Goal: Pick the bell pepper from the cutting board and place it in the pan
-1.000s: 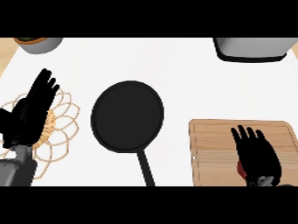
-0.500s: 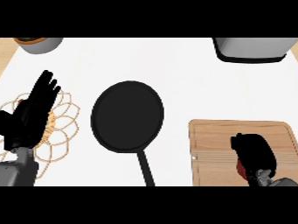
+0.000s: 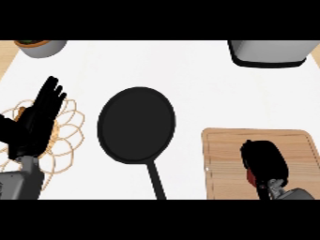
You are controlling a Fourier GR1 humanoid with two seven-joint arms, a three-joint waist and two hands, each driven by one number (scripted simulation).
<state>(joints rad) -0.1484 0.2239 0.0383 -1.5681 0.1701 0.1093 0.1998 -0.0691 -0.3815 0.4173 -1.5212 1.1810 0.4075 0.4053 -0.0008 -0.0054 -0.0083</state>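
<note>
Right hand (image 3: 262,158): at 4 o'clock, on the board (image 3: 221,178), fingers curled round what looks like the pepper (image 3: 250,177), a red sliver showing under the palm.
Pan (image 3: 136,124): black, centre of the counter (image 3: 190,79), handle toward 6 o'clock.
Left hand (image 3: 34,119): at 9 o'clock, fingers straight, resting above a wire trivet (image 3: 69,140).
Pot (image 3: 40,46): 11 o'clock.
Grey appliance (image 3: 271,53): 1 o'clock.

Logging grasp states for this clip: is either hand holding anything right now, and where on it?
The right hand is curled over the bell pepper on the cutting board, covering its top. The left hand holds nothing.
</note>
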